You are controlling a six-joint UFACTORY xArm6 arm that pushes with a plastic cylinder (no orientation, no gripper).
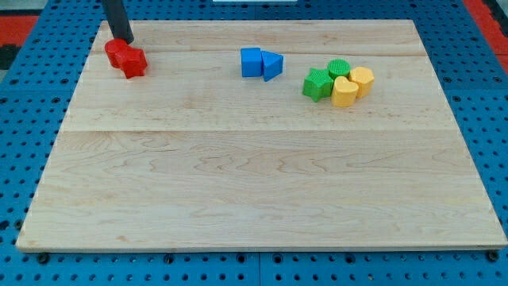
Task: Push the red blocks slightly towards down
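Observation:
Two red blocks sit touching at the view's upper left: a rounded red block (117, 52) and a red star-shaped block (133, 62) just to its lower right. My tip (125, 39) stands right above the rounded red block, at its top edge, about touching it. The dark rod rises from there out of the view's top.
A blue cube (251, 62) and a blue triangle block (272, 65) touch at top centre. To the right, a green star block (317, 83), a green round block (339, 69), a yellow heart-like block (344, 92) and a yellow hexagon block (362, 80) cluster together. The wooden board (262, 183) lies on a blue pegboard.

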